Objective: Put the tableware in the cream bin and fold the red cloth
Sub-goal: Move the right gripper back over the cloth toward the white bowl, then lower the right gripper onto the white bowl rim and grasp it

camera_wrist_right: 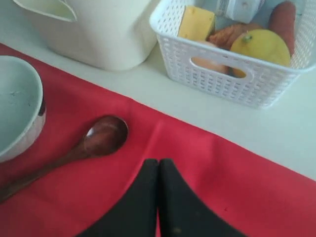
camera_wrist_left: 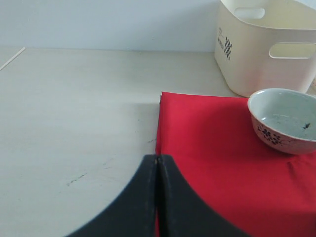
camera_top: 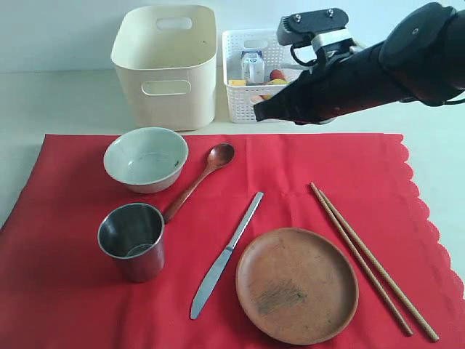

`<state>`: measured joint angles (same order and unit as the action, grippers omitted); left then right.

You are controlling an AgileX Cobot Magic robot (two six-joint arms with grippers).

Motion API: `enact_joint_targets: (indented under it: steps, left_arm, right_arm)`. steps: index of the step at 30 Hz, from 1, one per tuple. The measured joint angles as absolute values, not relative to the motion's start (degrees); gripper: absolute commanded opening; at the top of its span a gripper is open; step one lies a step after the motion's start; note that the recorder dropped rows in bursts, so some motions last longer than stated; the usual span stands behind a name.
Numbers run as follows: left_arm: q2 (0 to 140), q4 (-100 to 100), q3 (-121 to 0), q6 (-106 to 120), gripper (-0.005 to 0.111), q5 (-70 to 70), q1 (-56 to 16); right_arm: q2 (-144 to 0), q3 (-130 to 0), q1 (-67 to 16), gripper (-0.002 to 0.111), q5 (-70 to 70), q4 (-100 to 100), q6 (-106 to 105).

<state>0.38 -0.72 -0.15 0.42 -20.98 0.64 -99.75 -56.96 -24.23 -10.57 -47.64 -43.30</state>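
Observation:
The red cloth [camera_top: 87, 291] lies spread flat on the table. On it rest a pale green-white bowl [camera_top: 145, 158], a steel cup [camera_top: 133, 240], a brown wooden spoon [camera_top: 200, 180], a metal knife [camera_top: 227, 254], a round brown plate [camera_top: 296, 283] and a pair of chopsticks [camera_top: 372, 260]. The cream bin [camera_top: 167, 65] stands behind the cloth, with nothing showing inside. My right gripper [camera_top: 259, 113] is shut and empty, hovering over the cloth's far edge, right of the spoon [camera_wrist_right: 74, 150]. The left gripper [camera_wrist_left: 157, 158] is shut and empty, above the cloth's [camera_wrist_left: 217, 163] left edge; it is outside the exterior view.
A white lattice basket [camera_top: 251, 102] with a milk carton [camera_top: 252, 67], cheese [camera_wrist_right: 196, 22], a lemon [camera_wrist_right: 260, 45] and other food stands right of the cream bin. Bare pale tabletop [camera_wrist_left: 74, 113] lies left of the cloth.

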Motion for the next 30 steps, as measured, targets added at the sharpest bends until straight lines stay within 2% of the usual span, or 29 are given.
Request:
enact_joint_targets:
  steps: [20,27,30]
  left_arm:
    - [0.38,-0.72,-0.15,0.42,0.000,-20.98,0.64]
    - [0.38,-0.72,-0.15,0.42,0.000,-20.98,0.64]
    - [0.38,-0.72,-0.15,0.42,0.000,-20.98,0.64]
  right_arm:
    - [-100.74,-56.96,-24.61,0.000,-9.55,-50.24,-43.30]
    - [-100.74,-56.96,-30.16,0.000,-9.92,-50.67,-43.30]
    - [-100.74,-56.96,-33.31,0.005,-10.17,-50.67,-43.30]
